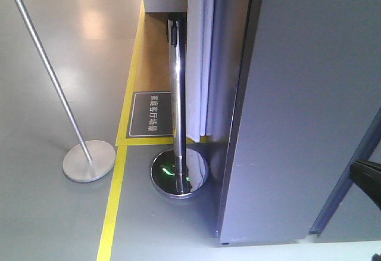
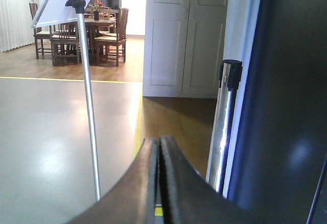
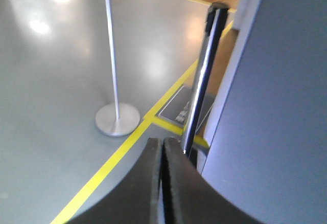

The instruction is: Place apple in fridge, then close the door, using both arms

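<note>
The apple is out of view in all three views. A tall dark grey cabinet body [image 1: 297, 94] fills the right of the front view; it also shows as a dark grey body [image 2: 291, 106] in the left wrist view and as a grey body [image 3: 276, 106] in the right wrist view. No white interior or handle shows, only closed door panels, so I cannot tell whether it is the fridge. My left gripper [image 2: 159, 142] is shut, fingers pressed together with nothing between them. My right gripper [image 3: 162, 143] is likewise shut and empty, pointing at the floor near the grey body's corner.
A chrome stanchion post [image 1: 177, 112] on a round base stands just left of the grey body. A thin sign stand [image 1: 53, 82] with a disc base [image 1: 89, 161] stands further left. Yellow floor tape [image 1: 113, 201], a floor label [image 1: 150, 114] and a white curtain [image 1: 199, 52] lie behind.
</note>
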### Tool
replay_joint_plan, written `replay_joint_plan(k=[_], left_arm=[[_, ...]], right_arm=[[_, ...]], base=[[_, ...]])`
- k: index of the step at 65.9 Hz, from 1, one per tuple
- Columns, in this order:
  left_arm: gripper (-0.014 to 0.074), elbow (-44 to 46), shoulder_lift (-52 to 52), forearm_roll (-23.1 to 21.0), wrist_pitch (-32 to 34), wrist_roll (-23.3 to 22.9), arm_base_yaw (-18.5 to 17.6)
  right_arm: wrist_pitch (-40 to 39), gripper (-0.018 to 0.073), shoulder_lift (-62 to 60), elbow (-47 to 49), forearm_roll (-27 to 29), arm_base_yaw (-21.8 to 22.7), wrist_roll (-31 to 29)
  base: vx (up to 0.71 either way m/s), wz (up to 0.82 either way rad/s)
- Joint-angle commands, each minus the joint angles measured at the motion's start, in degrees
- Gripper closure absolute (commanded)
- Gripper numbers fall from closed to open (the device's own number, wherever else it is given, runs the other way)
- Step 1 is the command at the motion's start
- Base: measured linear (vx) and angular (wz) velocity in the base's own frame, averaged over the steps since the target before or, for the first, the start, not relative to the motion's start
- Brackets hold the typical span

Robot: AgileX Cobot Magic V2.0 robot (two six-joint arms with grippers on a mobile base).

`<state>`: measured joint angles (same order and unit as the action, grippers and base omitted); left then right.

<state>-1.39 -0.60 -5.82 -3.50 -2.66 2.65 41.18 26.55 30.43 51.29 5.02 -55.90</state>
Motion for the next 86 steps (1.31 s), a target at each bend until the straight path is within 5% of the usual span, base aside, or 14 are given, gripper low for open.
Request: replay_joint_plan(k=[1, 21, 32, 43, 57, 72, 86], left_arm=[[0.0603, 1.33, -0.91, -0.10, 3.85, 0.16, -0.08], [0.0603, 1.33, -0.91, -0.15, 3.50, 0.16, -0.08], [0.0603, 1.33, -0.91, -0.15, 3.50, 0.16, -0.08], [0.0603, 1.33, -0.91, -0.14, 3.50, 0.21, -0.08], [0.0603, 1.33, -0.91, -0.14, 3.50, 0.21, -0.08], [0.0603, 1.33, -0.91, -0.14, 3.50, 0.21, -0.08], [0.0603, 1.33, -0.91, -0.14, 3.50, 0.21, -0.08]], right_arm=[[-8.00, 0.0565, -2.07, -1.67, -1.53, -3.30, 5.35], [-17.78, 0.0563, -10.93, -10.45, -28.79, -8.39, 39.91], [-21.86, 0.0562, -16.27, -14.22, -40.25, -8.36, 50.47], [-24.09, 0.0562, -21.03, -17.17, -46.16, -8.36, 52.88], [-27.75, 0.0562, -26.14, -22.78, -47.24, -8.32, 53.08], [-43.20, 0.0562, -27.61, -32.60, -47.10, -8.32, 55.90], [-41.18, 0.0562, -27.61, -32.35, -47.43, -8.32, 55.90]], base=[[0.00, 0.00], [0.00, 0.00], [0.00, 0.00], [0.00, 0.00], [0.00, 0.00], [0.00, 0.00], [0.00, 0.00]])
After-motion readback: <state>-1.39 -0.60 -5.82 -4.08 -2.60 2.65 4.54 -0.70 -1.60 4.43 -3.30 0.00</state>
